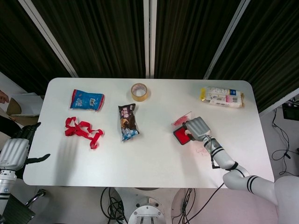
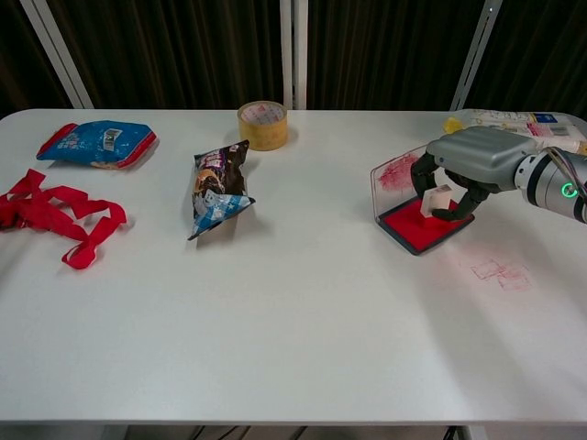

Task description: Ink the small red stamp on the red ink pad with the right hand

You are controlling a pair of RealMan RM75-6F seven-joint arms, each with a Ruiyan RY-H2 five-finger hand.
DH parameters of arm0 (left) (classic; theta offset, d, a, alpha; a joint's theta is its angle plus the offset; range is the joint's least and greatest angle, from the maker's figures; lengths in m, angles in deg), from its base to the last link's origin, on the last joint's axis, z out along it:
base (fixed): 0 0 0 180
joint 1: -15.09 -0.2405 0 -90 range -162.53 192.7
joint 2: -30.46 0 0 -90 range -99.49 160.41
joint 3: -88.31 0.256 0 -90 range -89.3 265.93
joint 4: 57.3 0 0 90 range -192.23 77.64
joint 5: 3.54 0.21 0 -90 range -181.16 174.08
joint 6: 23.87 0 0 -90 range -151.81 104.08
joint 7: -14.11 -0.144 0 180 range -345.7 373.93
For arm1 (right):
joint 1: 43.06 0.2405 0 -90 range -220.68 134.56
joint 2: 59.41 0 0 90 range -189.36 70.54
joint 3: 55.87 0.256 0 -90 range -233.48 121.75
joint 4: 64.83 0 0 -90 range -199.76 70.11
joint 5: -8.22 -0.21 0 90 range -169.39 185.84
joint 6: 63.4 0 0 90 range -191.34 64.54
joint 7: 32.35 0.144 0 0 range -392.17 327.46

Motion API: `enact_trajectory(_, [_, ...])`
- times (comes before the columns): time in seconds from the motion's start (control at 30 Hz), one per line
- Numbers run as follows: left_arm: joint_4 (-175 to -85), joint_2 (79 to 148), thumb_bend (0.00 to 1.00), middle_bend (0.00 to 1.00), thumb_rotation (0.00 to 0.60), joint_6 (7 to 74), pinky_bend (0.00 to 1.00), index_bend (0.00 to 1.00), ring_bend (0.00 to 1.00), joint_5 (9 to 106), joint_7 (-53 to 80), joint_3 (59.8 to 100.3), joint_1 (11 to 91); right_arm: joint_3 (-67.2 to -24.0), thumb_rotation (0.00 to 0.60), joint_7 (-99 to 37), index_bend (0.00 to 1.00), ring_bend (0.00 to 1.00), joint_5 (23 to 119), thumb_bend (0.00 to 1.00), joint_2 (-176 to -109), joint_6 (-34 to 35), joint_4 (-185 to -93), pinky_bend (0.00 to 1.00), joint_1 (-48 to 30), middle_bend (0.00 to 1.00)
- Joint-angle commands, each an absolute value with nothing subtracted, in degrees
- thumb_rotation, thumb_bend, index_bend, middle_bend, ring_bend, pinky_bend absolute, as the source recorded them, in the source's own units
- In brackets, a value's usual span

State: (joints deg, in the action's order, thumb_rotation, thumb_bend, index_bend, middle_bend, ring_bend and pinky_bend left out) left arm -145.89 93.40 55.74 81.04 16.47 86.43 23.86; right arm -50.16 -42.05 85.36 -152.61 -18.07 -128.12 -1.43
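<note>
The red ink pad (image 2: 415, 225) lies open on the right of the table, its clear lid (image 2: 396, 174) smeared red and standing up behind it. My right hand (image 2: 468, 158) hovers over the pad and pinches the small stamp (image 2: 434, 201), whose lower end touches the red pad surface. From the head view the right hand (image 1: 198, 127) covers the right edge of the ink pad (image 1: 179, 136) and hides part of the stamp. My left hand (image 1: 15, 150) hangs open off the table's left edge, holding nothing.
Faint red stamp prints (image 2: 500, 272) mark the table right of the pad. A tape roll (image 2: 262, 124), a dark snack bag (image 2: 217, 188), a blue packet (image 2: 96, 143), a red ribbon (image 2: 55, 216) and a white package (image 1: 223, 97) lie around.
</note>
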Motion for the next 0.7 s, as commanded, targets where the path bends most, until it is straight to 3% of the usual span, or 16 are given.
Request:
enact_trajectory(0.03, [-146.2,93.3,0.05,0.14,0.451,55.9,0.27,0.06,0.12,81.2,16.3,86.4,23.8,-50.0,0.600,-40.4,0.61,0.81,86.6,0.36,-151.7,-16.1,-129.4,0.88,-1.7,0.52])
enact_trajectory(0.37, [-147.3,93.3,0.05,0.14,0.457,56.1,0.27,0.06,0.12,81.6,15.3,86.6,23.9,-49.9,0.600,-35.9,0.62,0.81,90.5,0.36,-143.8,-7.7,-139.1,0.88,-4.6,0.52])
enact_trajectory(0.7, [-147.2,94.1,0.05,0.14,0.460,55.8,0.27,0.06,0.12,82.1,14.9,86.9,24.1,-56.2,0.600,-34.2,0.62,0.81,93.5,0.36,-141.2,-4.8,-138.9,0.88,-10.0,0.52])
